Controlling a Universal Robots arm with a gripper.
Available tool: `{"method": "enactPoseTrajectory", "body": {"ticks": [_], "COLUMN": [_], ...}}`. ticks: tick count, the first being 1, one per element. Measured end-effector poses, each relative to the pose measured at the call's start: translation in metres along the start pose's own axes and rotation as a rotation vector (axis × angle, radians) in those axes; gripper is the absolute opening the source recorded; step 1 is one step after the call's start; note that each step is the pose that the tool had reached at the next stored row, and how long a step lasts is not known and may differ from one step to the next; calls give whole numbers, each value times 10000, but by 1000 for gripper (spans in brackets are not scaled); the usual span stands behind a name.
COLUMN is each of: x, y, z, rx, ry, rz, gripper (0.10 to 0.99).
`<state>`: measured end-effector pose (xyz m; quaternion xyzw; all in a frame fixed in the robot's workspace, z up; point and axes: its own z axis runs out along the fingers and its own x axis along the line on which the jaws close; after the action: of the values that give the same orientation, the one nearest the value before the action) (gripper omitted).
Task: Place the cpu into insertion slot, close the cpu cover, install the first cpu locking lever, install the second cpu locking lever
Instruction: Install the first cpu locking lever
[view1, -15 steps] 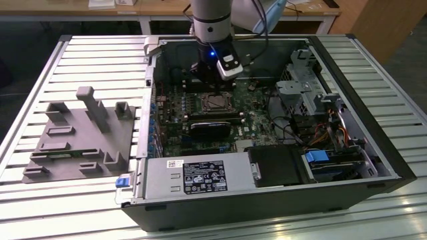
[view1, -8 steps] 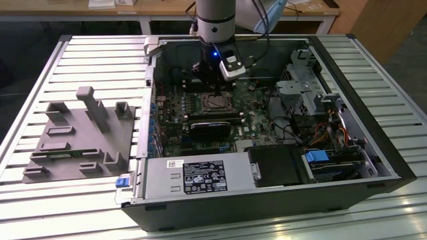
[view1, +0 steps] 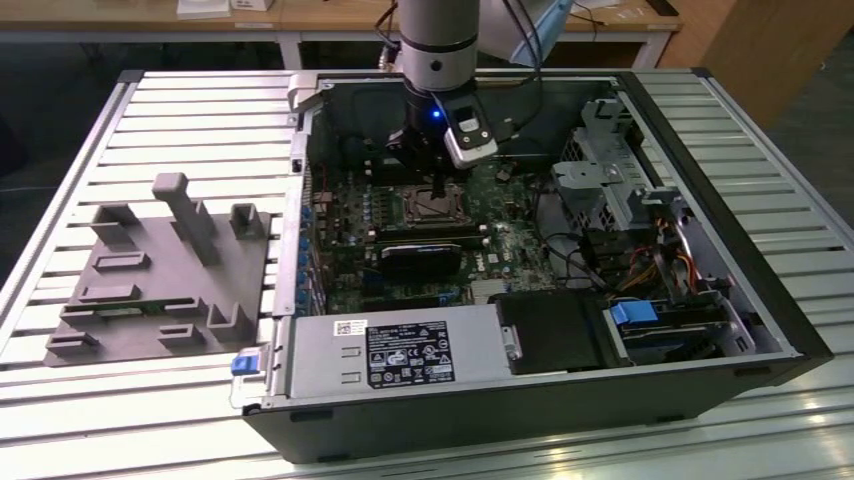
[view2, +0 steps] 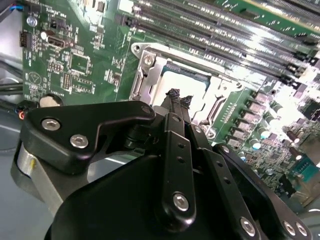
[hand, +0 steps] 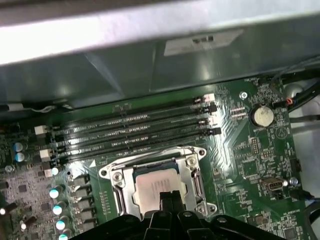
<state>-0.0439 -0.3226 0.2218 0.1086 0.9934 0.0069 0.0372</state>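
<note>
The cpu (hand: 155, 184), a dull silver-grey square, lies in the insertion slot (hand: 116, 176) on the green motherboard. The cpu cover (hand: 192, 162), a silver frame with a square window, lies flat around it. My gripper (hand: 170, 196) hangs just above one edge of the chip, its two black fingers pressed together with nothing between them. In the second wrist view the padded fingertips (view2: 173, 95) hover at the socket's edge, over the slot (view2: 150, 62) and the cpu (view2: 192, 80). In the exterior view the gripper (view1: 430, 188) points down at the slot (view1: 435, 206) inside the open case. The locking levers are hard to make out.
Long black memory slots (hand: 135, 130) run beside the socket. A black heatsink block (view1: 416, 262), cables (view1: 587, 262) and a drive cage (view1: 607, 165) crowd the case. The power supply (view1: 387, 355) fills its front. A grey fixture (view1: 160, 275) stands on the slatted table at the exterior view's left.
</note>
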Motion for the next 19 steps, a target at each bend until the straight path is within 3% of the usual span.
{"method": "enactPoseTrajectory", "body": {"ticks": [3,19], "x": [-12,-19], "y": [-27,-60], "z": [4,7], "rx": [10,18], "ry": [41,41], "rz": [1,0], "gripper": [106,106]}}
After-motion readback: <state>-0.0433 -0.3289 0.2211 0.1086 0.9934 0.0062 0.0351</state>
